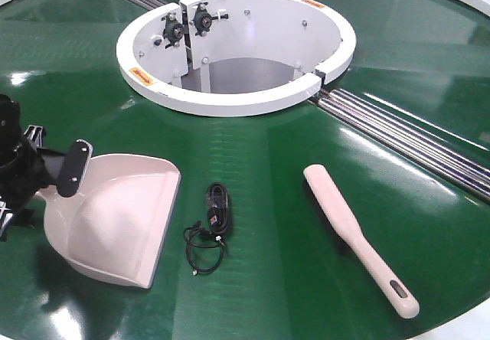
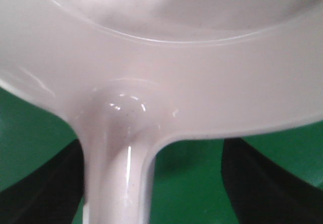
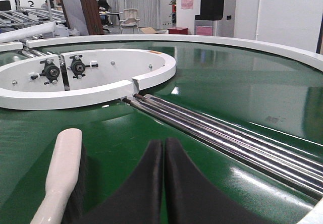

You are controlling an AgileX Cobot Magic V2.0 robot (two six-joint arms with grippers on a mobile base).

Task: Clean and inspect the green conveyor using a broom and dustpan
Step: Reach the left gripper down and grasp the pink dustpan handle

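The pale pink dustpan lies on the green conveyor at the left, mouth facing right. My left gripper is at its rear, where the handle begins. In the left wrist view the dustpan handle runs between the wide-apart black fingers, close to the left one; my left gripper is open. The pale broom lies on the belt at the right, handle toward the front. My right gripper is shut and empty, well above the belt, with the broom to its left.
A black coiled cable lies on the belt between dustpan and broom. The white central ring stands behind them. Silver rollers run diagonally at the right seam, also in the right wrist view. The belt's white rim is at the front right.
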